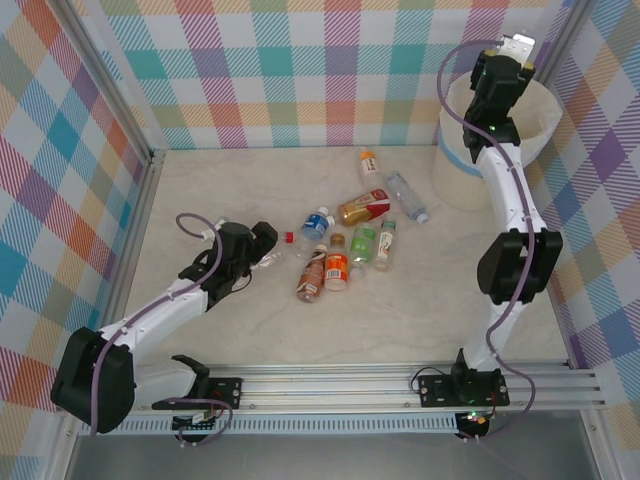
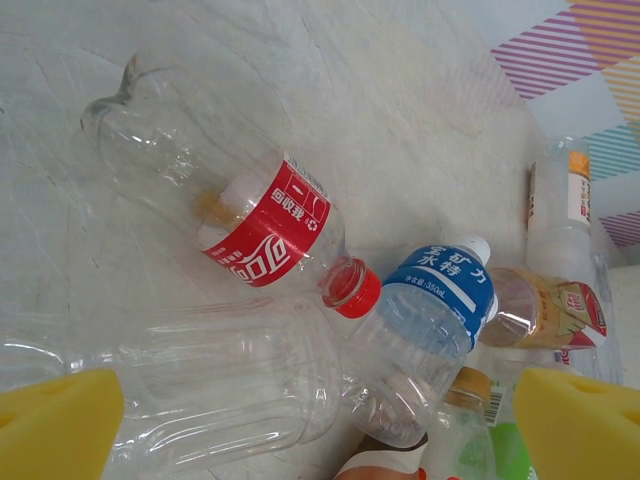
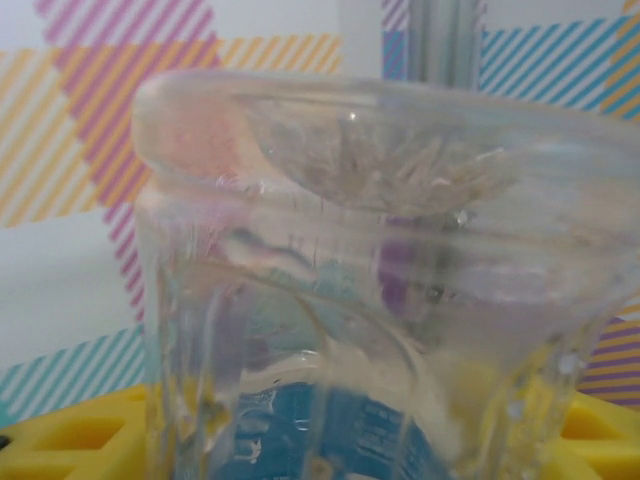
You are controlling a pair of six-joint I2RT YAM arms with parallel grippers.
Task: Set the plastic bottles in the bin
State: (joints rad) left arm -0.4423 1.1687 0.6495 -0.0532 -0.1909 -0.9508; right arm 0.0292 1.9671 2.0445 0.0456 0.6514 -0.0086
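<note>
- The left hand is low over the worktop, near the front left. Its yellow pads are far apart, so the hand is open and holds nothing.
- A plain clear bottle lies on its side between those pads. I cannot tell if a pad touches it.
- Just past it lies the red-label bottle, also on its side. Its red cap is right next to the blue-label bottle.
- More bottles lie close together in the middle of the worktop. There is an orange-label bottle, a brown bottle and a green-label bottle.
- A little farther back is the gold-label bottle, lying on its side.
- Behind that are a long clear bottle and a small white bottle with an orange cap.
- The bin stands in the far right corner. It is white with a light blue band, and it is much bigger than the bottles.
- The right hand is up high, over the bin. It is opening around the bottle, which is clear with some blue low down. Yellow pads show on both sides of it in the right wrist view.
</note>
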